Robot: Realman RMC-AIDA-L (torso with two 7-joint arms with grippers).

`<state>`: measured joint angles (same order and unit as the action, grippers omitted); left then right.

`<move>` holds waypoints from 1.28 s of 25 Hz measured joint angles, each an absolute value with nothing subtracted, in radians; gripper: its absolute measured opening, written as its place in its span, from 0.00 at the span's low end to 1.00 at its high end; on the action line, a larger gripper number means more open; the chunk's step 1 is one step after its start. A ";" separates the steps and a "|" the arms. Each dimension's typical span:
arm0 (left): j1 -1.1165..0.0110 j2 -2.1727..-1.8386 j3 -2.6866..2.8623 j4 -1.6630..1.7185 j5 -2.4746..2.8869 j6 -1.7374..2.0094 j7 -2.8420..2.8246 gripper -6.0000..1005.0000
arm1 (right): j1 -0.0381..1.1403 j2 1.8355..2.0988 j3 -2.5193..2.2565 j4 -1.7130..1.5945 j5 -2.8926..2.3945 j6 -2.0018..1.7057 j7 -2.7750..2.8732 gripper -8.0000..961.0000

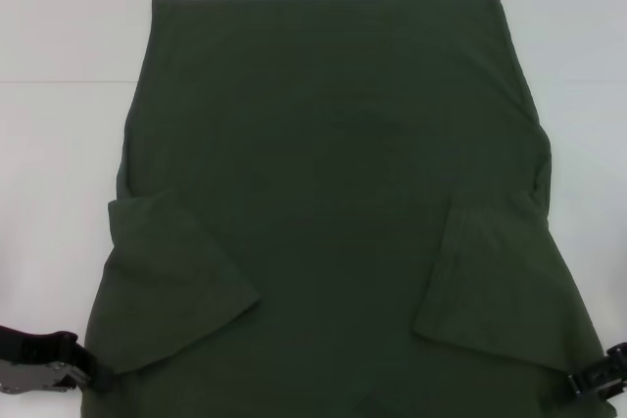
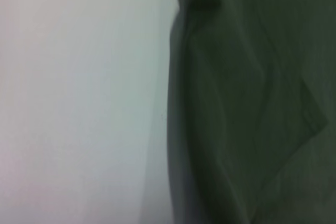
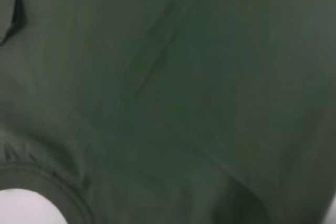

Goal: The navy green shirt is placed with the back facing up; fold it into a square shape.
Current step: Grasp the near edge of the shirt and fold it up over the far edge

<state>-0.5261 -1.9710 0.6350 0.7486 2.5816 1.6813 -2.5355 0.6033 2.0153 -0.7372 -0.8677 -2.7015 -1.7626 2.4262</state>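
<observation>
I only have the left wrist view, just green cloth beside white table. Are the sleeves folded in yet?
Observer: Yes. In the head view both sleeves, one on the robot's left and one on its right, lie folded inward on the shirt.
Operator: Where is the right end effector?
Observer: The right end effector is at the shirt's near right corner, mirroring the left end effector at the near left corner.
Operator: Which end of the shirt is near the robot?
Observer: Probably the neck. The right wrist view shows a curved ribbed rim with white beneath it, and the far edge in the head view is straight.
</observation>
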 joint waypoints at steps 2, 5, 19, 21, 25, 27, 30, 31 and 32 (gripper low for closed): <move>-0.526 -1.971 0.635 0.749 2.582 1.681 -2.534 0.05 | 0.614 2.020 -0.738 -0.856 -2.703 -1.763 2.421 0.98; -0.526 -1.971 0.635 0.749 2.582 1.681 -2.532 0.05 | 0.625 2.022 -0.739 -0.834 -2.705 -1.763 2.415 0.98; -0.527 -1.969 0.634 0.749 2.581 1.681 -2.531 0.05 | 0.646 2.025 -0.756 -0.820 -2.707 -1.765 2.420 0.95; -0.528 -1.969 0.634 0.749 2.581 1.681 -2.531 0.05 | 0.647 2.027 -0.773 -0.825 -2.708 -1.761 2.420 0.90; -0.530 -1.969 0.634 0.749 2.580 1.681 -2.529 0.05 | 0.647 2.033 -0.823 -0.830 -2.708 -1.750 2.416 0.77; -0.531 -1.969 0.633 0.749 2.580 1.681 -2.529 0.05 | 0.646 2.034 -0.836 -0.830 -2.708 -1.747 2.417 0.68; -0.531 -1.969 0.632 0.749 2.579 1.681 -2.528 0.05 | 0.647 2.034 -0.839 -0.830 -2.708 -1.746 2.419 0.56; -0.531 -1.969 0.632 0.749 2.579 1.681 -2.528 0.05 | 0.649 2.034 -0.839 -0.830 -2.708 -1.746 2.419 0.53; -0.531 -1.968 0.632 0.749 2.577 1.681 -2.528 0.05 | 0.649 2.034 -0.839 -0.830 -2.708 -1.746 2.419 0.51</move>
